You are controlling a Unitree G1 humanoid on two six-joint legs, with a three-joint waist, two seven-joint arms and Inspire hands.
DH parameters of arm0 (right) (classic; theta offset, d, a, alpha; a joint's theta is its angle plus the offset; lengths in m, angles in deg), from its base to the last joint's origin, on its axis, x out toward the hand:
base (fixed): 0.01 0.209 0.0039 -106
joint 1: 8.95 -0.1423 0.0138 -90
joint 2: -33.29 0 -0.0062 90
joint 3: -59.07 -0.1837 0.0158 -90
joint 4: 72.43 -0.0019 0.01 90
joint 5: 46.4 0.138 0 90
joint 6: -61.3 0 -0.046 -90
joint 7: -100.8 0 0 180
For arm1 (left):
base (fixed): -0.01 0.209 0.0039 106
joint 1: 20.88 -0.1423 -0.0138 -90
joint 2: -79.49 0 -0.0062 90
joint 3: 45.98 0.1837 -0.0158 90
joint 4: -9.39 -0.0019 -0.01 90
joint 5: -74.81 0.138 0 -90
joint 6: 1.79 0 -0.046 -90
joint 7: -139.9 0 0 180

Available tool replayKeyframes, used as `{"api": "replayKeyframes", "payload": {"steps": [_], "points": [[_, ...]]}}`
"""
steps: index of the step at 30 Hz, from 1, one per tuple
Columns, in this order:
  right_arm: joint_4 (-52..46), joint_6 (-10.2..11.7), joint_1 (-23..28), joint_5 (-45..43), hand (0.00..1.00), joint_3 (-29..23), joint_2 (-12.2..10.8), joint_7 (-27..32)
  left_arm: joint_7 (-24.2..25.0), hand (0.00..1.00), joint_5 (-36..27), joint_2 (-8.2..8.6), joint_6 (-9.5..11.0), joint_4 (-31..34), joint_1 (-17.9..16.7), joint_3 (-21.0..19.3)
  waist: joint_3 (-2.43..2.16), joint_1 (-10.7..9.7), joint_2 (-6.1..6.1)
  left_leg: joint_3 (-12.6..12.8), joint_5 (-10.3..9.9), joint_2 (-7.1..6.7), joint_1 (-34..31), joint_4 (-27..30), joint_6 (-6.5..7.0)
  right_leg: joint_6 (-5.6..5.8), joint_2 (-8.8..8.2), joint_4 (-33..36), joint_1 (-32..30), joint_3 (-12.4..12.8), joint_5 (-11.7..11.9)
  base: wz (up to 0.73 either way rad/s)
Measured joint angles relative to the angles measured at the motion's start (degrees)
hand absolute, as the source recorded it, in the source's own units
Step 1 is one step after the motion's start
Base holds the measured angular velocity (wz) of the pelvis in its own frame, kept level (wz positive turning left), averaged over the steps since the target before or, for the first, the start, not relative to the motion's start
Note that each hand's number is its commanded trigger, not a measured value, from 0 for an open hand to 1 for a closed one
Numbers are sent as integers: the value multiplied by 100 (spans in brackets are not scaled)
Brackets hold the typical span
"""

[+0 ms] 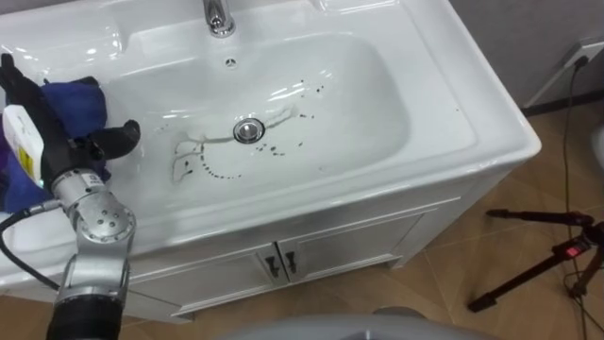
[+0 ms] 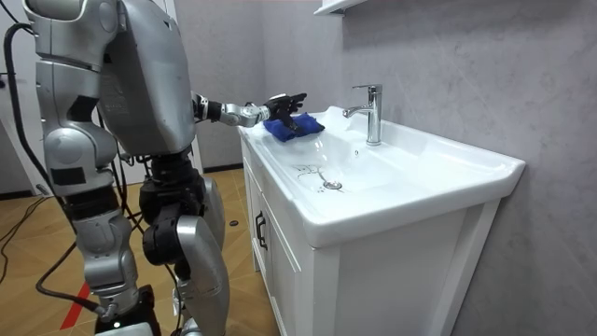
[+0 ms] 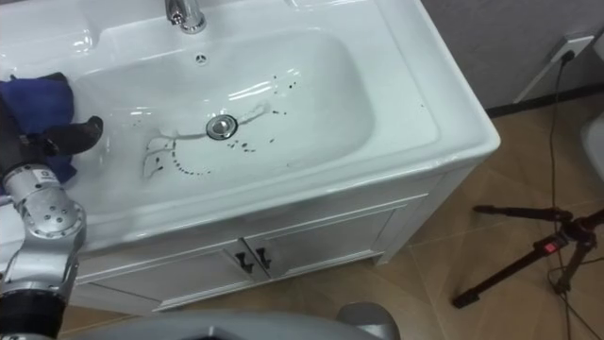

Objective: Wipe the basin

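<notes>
One basin point(image 1: 377, 113), one tap point(image 1: 219, 17), one drain point(image 1: 247, 130). One blue cloth point(image 1: 74, 97) at centre left, one black stand point(image 1: 538, 274) lower right

Glossy white ceramic basin point(image 1: 377, 113), shiny metal tap point(image 1: 218, 16), soft blue cloth point(image 1: 74, 99).

the bowl of the basin point(image 1: 472, 123) lies open from above — only the drain point(image 1: 247, 130) and flat dark marks point(image 1: 212, 170) on its floor. the faucet point(image 1: 218, 16) rises at the middle of the back rim. on the left rim the blue cloth point(image 1: 75, 99) bunches under the left hand point(image 1: 42, 123); the right rim is bare — a tripod point(image 1: 557, 255) stands on the floor beyond.
</notes>
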Motion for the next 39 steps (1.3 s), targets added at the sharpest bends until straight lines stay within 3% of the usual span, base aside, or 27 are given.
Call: {"api": "replayKeyframes", "payload": {"steps": [4,13,18,24,29,35,39], "points": [[-151,3,57,-5,0,-1,-3,-42,7,0,77,-5,-127,0,43,0,-16,-6,58,48,-6,27,9,40,-10,-11,32,-9,3,45,7,-6],[-137,-2,59,7,0,-42,-3,-48,11,0,127,-4,-309,-122,42,0,20,-33,115,70,-7,58,12,99,-12,-35,75,-16,7,118,19,-4],[-137,-3,39,0,0,-54,5,-48,17,0,153,-61,-361,-175,57,0,21,-42,107,79,-16,51,8,78,-27,-36,80,-8,-27,164,20,0],[-142,4,36,-2,0,-54,13,-48,97,0,366,-253,-577,-496,163,-63,20,-7,83,122,-15,41,0,102,-27,-43,89,93,-94,295,14,-4],[-149,5,27,-16,0,-53,29,-20,111,0,763,-268,-579,-503,182,-229,18,19,59,165,-15,40,-32,112,-27,-49,80,115,-143,300,11,-2],[-130,6,21,29,0,-103,34,14,111,0,804,-269,-616,-605,188,-344,8,33,53,166,-15,41,-85,123,-27,-50,82,104,-186,296,11,0],[-120,3,25,26,0,-206,34,94,108,0,953,-271,-745,-939,188,-549,7,40,56,182,-15,42,-117,141,-27,-64,77,178,-258,297,-2,-2]]}}
